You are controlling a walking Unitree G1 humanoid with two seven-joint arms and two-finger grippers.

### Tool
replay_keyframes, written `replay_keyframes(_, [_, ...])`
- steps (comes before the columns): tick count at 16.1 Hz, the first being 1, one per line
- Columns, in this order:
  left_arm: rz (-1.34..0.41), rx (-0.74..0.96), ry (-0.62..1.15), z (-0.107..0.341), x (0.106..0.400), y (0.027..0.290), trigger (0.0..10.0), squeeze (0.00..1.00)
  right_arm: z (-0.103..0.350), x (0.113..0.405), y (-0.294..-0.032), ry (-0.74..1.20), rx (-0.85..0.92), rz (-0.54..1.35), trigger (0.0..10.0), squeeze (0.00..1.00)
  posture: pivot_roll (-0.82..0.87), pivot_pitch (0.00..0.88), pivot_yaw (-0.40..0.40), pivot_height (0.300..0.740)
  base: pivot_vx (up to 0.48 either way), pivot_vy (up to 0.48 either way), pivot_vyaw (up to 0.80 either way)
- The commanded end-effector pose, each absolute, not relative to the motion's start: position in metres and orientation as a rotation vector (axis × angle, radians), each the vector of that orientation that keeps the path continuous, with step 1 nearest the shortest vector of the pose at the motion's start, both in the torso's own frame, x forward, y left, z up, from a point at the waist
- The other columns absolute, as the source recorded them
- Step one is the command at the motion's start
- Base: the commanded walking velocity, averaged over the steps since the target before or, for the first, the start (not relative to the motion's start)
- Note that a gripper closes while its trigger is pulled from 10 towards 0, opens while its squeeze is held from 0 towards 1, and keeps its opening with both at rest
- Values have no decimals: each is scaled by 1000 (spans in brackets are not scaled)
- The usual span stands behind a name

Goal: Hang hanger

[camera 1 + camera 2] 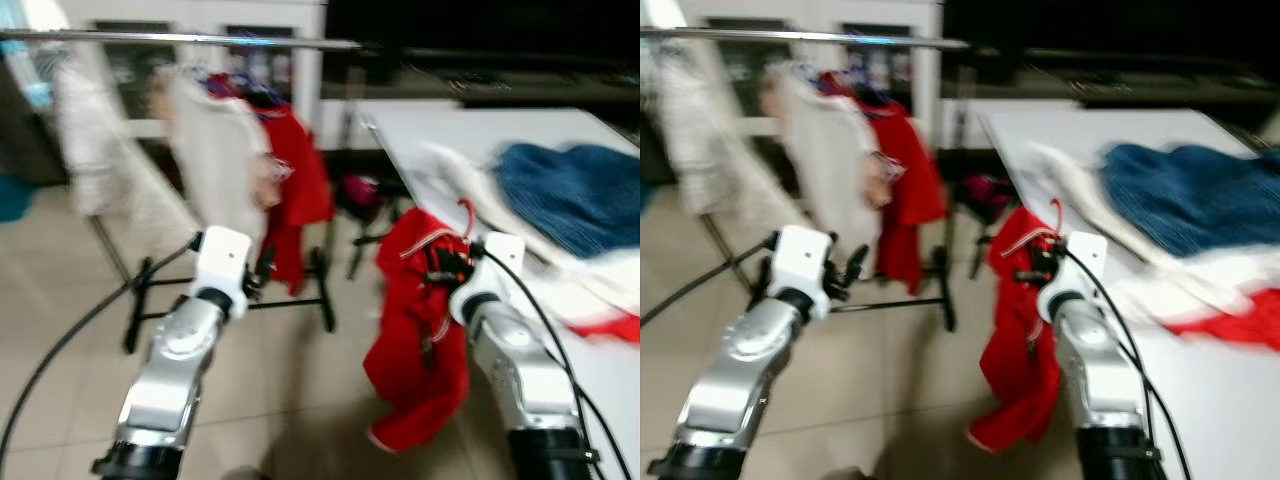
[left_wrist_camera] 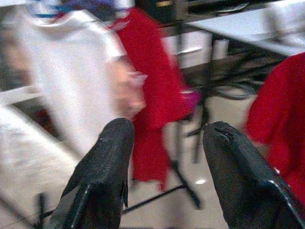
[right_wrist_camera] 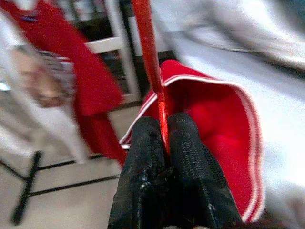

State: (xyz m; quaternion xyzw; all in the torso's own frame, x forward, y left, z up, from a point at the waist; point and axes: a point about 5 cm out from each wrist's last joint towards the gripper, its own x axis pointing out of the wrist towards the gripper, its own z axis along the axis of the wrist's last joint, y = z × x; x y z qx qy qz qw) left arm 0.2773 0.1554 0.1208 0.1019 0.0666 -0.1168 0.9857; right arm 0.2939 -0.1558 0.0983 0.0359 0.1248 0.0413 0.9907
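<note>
Right tool [image 3: 164, 143] pinches the red hanger [image 3: 148, 57] (garment attached); left tool [image 2: 164, 157] gapes empty; rail [image 1: 200, 40] at eleven o'clock, hanging not yet done.

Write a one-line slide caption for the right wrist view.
Right gripper shut on a red hanger carrying a red garment, facing the clothes rack.

Red hanger [image 3: 151, 62] (red garment [image 1: 420, 340] on it)
</note>
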Motion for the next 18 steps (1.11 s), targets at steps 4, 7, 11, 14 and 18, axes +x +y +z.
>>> replay_keyframes(4, [-259, 224, 131, 123, 278, 153, 10000, 0, 109, 296, -160, 185, 61, 69, 10000, 0, 40, 0, -37, 740, 383, 0, 0])
replay_keyframes(7, [-282, 224, 112, 126, 286, 147, 10000, 0, 108, 292, -163, 185, 53, 67, 10000, 0, 25, 0, -37, 740, 384, 0, 0])
replay_keyframes(11, [-299, 228, 113, 125, 281, 143, 10000, 0, 110, 296, -163, 181, 43, 74, 10000, 0, 32, 0, -50, 740, 383, 0, 0])
replay_keyframes(14, [-302, 235, 113, 124, 281, 144, 10000, 0, 112, 298, -162, 175, 39, 83, 10000, 0, 43, 0, -60, 740, 380, 0, 0])
replay_keyframes(18, [-302, 255, 99, 126, 283, 144, 10000, 0, 110, 302, -152, 176, 13, 138, 10000, 0, 72, 0, -81, 740, 382, 0, 0])
